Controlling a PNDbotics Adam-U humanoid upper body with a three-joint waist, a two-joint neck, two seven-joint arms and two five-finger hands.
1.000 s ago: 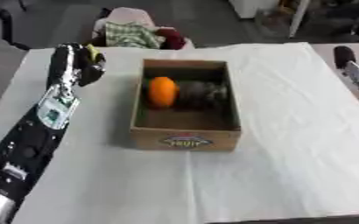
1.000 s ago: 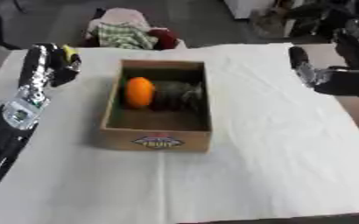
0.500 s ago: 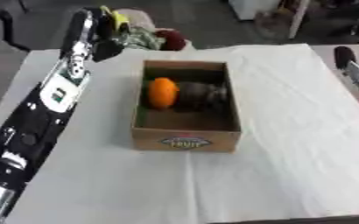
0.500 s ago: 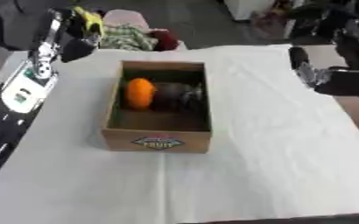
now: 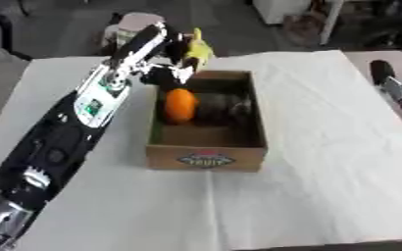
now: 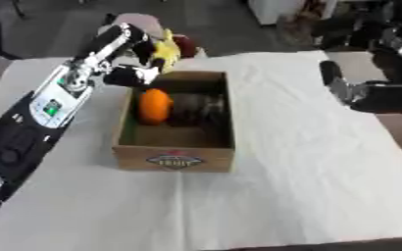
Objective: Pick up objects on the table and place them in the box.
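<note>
A cardboard box stands in the middle of the white-covered table. Inside it lie an orange and, to its right, a dark object. My left arm stretches from the lower left up to the box's far left corner. My left hand is shut on a yellow object, held just above that corner. My right hand rests open at the table's right edge, apart from the box.
The white cloth covers the table to the right of and in front of the box. Beyond the far edge sits a pile of fabric with something red beside it. Dark furniture stands at the far right.
My left arm has swung from the table's left side toward the far edge and then right, bringing the yellow object over the box's far left corner. The right hand has stayed put.
</note>
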